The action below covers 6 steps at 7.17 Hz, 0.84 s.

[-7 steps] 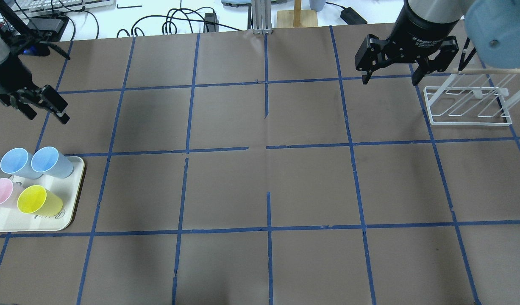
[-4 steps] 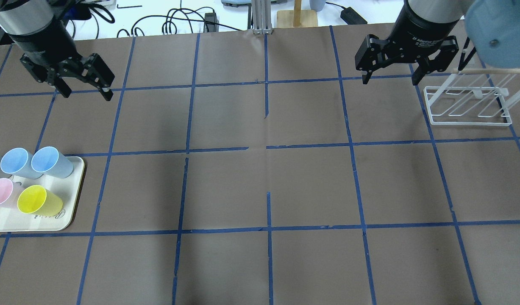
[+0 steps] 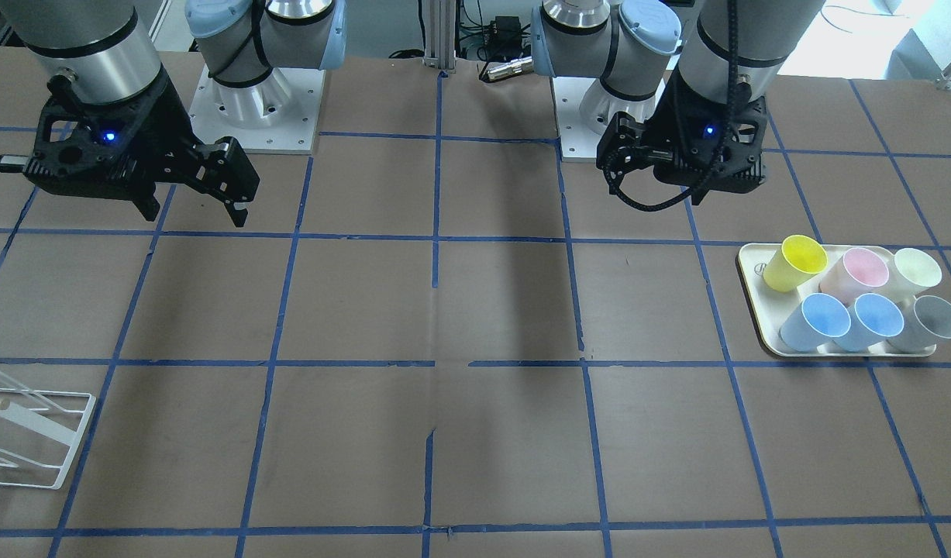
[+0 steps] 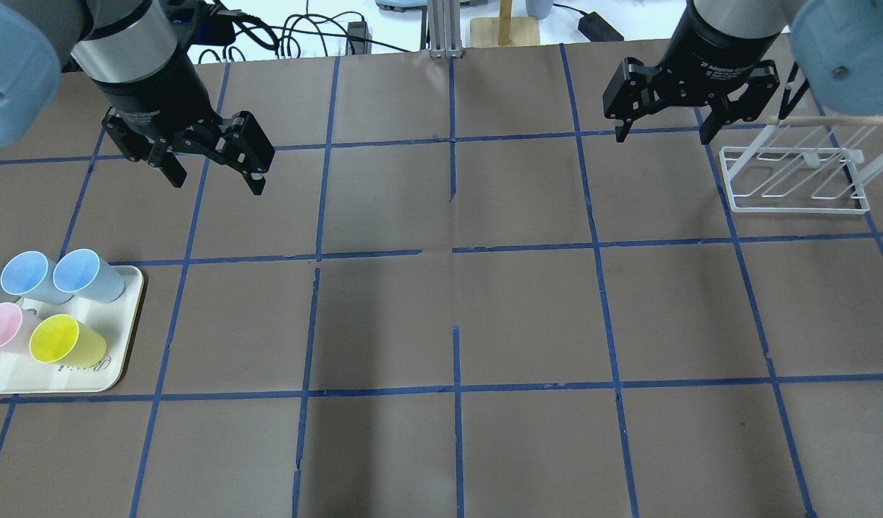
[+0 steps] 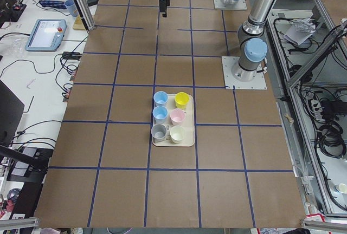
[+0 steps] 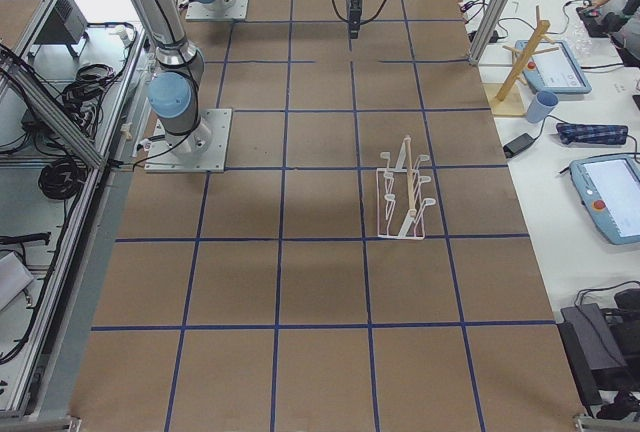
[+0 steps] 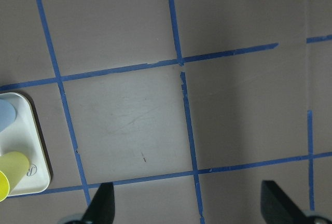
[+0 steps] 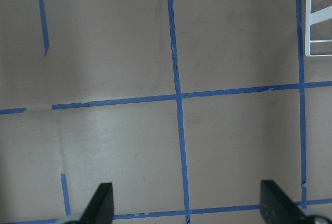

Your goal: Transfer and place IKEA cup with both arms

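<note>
Two identical pale blue cups (image 4: 85,273) (image 4: 25,277) stand on a cream tray (image 4: 121,363) at the table's left edge; they also show in the front view (image 3: 820,319) (image 3: 874,319). I cannot tell which is the task's cup. My left gripper (image 4: 214,180) is open and empty, high over the table, behind and to the right of the tray. Its wrist view shows the tray's corner (image 7: 36,151) at the left edge. My right gripper (image 4: 661,135) is open and empty at the far right, beside a white wire rack (image 4: 797,180).
The tray also holds a yellow cup (image 4: 60,339), a pink cup (image 4: 2,325), a grey cup (image 3: 932,322) and a cream cup (image 3: 915,271). Brown table cover with a blue tape grid. Cables and a wooden stand (image 4: 504,29) lie beyond the far edge.
My left arm has swung from the table's far left edge rightward over the table, gripper still open. The right arm and the cups have not moved.
</note>
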### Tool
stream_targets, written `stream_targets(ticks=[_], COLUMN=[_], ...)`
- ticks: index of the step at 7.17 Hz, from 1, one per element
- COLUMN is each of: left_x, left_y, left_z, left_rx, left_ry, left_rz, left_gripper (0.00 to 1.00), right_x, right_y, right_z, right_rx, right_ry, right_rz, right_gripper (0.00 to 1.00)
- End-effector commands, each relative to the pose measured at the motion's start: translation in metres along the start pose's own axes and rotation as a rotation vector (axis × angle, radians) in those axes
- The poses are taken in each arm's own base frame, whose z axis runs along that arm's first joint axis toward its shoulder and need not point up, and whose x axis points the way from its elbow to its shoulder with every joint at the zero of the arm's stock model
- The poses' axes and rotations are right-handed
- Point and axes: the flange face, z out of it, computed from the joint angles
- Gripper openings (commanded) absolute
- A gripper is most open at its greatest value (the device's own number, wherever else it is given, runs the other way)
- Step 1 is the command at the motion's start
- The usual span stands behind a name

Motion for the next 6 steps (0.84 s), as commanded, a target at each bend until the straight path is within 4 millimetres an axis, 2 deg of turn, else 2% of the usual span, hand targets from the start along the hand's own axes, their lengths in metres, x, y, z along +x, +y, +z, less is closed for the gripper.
stream_targets(ticks=[1,3,6], left_x=[0.0002,-0.0060,-0.0055], left_y=[0.0084,0.0068,0.0065], left_z=[0.0049,-0.0015,0.0008], left_rx=[-0.001,0.009,0.004], left_ry=[0.000,-0.006,0.001], left_rz=[0.009,-0.002,-0.002], left_gripper=[1.00,1.00,1.00], right_x=[0.0000,0.0000,0.0000], right_y=[-0.0006,-0.0003,-0.0003], right_z=[-0.0002,0.0007,0.0013], right_rx=[0.002,-0.001,-0.001], right_ry=[0.000,0.000,0.000], right_rz=[0.002,-0.001,-0.001], right_gripper=[1.00,1.00,1.00])
